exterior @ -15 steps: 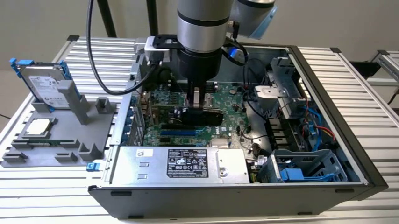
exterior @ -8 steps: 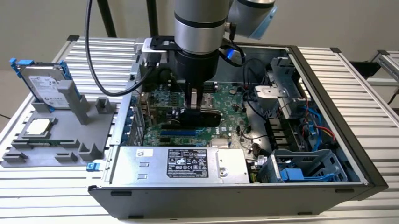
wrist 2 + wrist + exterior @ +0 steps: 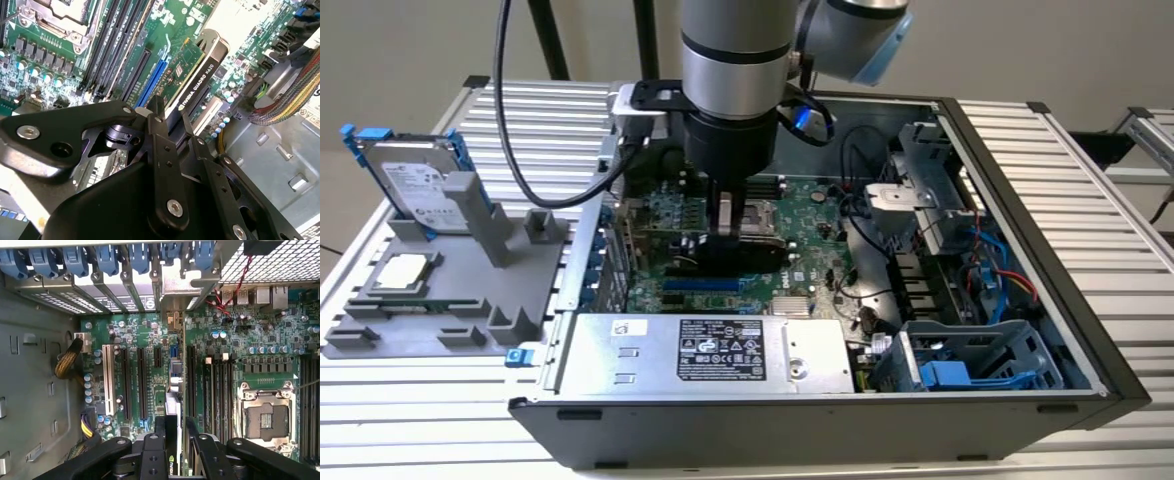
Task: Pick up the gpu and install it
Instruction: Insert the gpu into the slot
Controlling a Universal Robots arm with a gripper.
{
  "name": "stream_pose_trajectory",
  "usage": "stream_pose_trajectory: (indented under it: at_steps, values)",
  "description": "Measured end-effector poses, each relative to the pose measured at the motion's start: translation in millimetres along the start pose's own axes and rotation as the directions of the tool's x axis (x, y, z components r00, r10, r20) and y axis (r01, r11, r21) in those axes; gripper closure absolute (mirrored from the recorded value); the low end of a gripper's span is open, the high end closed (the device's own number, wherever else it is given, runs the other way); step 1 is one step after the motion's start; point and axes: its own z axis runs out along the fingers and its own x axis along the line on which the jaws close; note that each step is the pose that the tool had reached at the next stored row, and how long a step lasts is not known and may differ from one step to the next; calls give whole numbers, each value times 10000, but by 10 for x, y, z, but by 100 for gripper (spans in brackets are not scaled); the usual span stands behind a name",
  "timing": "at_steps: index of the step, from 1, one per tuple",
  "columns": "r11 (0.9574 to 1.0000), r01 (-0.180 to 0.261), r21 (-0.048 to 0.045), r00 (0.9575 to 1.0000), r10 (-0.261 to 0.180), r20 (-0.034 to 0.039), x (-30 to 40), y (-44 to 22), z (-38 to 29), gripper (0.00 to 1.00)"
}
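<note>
Inside the open computer case [image 3: 1014, 330], beside bundled cables [image 3: 280, 107], the gripper [image 3: 170, 122] has its fingers [image 3: 157, 125] clamped on the gpu [image 3: 197, 75] above the motherboard [image 3: 150, 340].

Silver arm [image 3: 734, 60], black screwed hand [image 3: 170, 125]

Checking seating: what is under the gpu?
Under the gpu, held edge-down by the gripper, lie the motherboard's expansion slots; the card hides whether its edge has entered one.

Gpu [image 3: 197, 75] over mobo [image 3: 65, 55], in case [image 3: 1014, 150]
</note>
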Motion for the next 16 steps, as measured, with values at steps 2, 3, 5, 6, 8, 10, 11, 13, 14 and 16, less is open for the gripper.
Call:
stream_pose_trajectory:
  at_steps: [2, 3, 5, 6, 8, 10, 11, 13, 14, 16]
  values:
    - [10000, 0, 0, 10000, 0, 1, 1, 13, 12, 100]
    - [10000, 0, 0, 10000, 0, 1, 1, 19, 17, 100]
    - [10000, 0, 0, 10000, 0, 0, 2, 31, 29, 100]
    - [10000, 0, 0, 10000, 0, -1, 2, 38, 35, 100]
    - [10000, -1, 0, 10000, 1, -3, 3, 47, 42, 100]
    - [10000, 0, 1, 10000, 0, -2, 3, 55, 53, 100]
    - [10000, 0, 0, 10000, 0, -4, 4, 57, 57, 100]
    - [10000, 1, -4, 10000, -1, -5, 5, 59, 63, 100]
    - [10000, 1, -6, 10000, -1, -5, 6, 60, 67, 100]
    - [10000, 0, -11, 10000, 0, -6, 9, 61, 74, 100]
